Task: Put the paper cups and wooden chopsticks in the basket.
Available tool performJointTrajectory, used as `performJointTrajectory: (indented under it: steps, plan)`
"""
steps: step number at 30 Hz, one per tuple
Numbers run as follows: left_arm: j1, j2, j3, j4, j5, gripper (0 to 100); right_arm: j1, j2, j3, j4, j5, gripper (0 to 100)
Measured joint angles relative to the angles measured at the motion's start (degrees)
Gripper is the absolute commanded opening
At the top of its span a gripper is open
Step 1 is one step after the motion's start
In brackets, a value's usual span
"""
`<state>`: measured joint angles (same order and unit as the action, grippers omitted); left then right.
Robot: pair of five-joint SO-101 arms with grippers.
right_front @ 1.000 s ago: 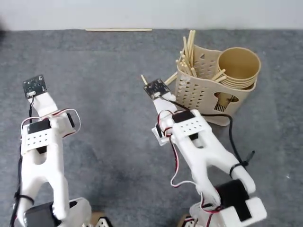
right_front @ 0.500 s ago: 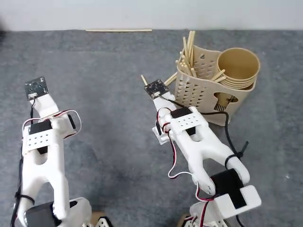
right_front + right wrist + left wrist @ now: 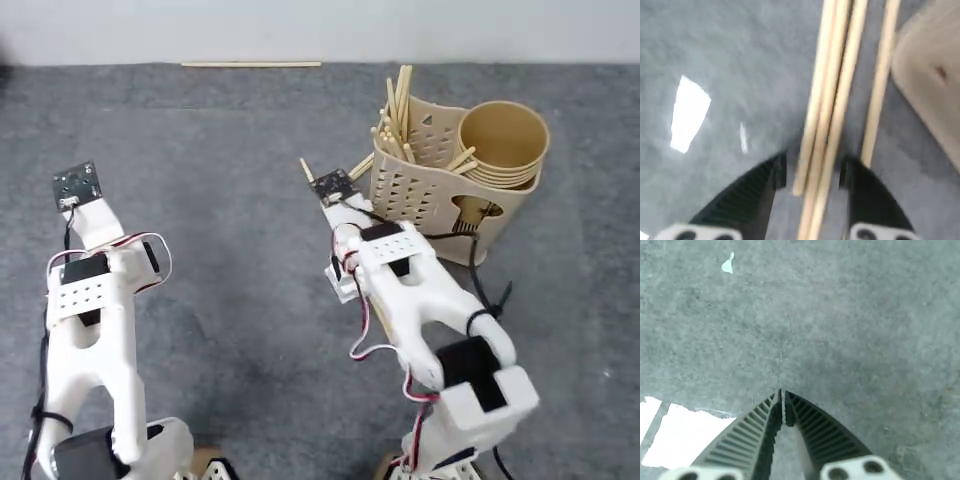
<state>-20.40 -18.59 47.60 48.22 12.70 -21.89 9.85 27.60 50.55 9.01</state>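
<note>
Several loose chopsticks (image 3: 827,100), wooden, pale, slim and straight, lay side by side on the mat (image 3: 230,200), just beside the basket (image 3: 420,195).

- Right gripper (image 3: 812,175): claw released, its dark ribbed fingers astride the bundle near its end. One further stick lay outside them, toward the basket wall.
- Step in hand, as judged: gathering the remaining sticks. The next move called for clenching on the bundle, lifting it clear of the rim and tipping it in.
- Basket: beige plastic, perforated walls.
- Paper cups (image 3: 505,135): tan, nested in one stack, already inside the basket.
- Standing chopsticks (image 3: 398,105): fanned upright in the basket beside the cups.
- Single chopstick (image 3: 250,64): at the mat's far edge, well apart from the rest.
- Left gripper (image 3: 783,396): clenched on nothing, over bare mat.
- Mat: grey, coarse, felt-like.
</note>
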Motion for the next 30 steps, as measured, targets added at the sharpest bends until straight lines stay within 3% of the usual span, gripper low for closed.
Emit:
performJointTrajectory:
  steps: [3, 7, 19, 30]
  plan:
    - [0.00, 0.00, 0.00, 0.00, 0.00, 1, 0.35, 1.49, -2.37, 2.37, 0.00, 15.8]
    - [0.00, 0.00, 0.00, 0.00, 0.00, 1, -0.44, 2.55, -4.22, 3.78, 0.00, 0.3]
    - [0.00, 0.00, 0.00, 0.00, 0.00, 1, -2.99, 3.08, -4.57, 5.63, 0.09, 0.8]
    - [0.00, 0.00, 0.00, 0.00, 0.00, 1, -4.48, -6.42, -4.04, 16.26, 0.00, 0.8]
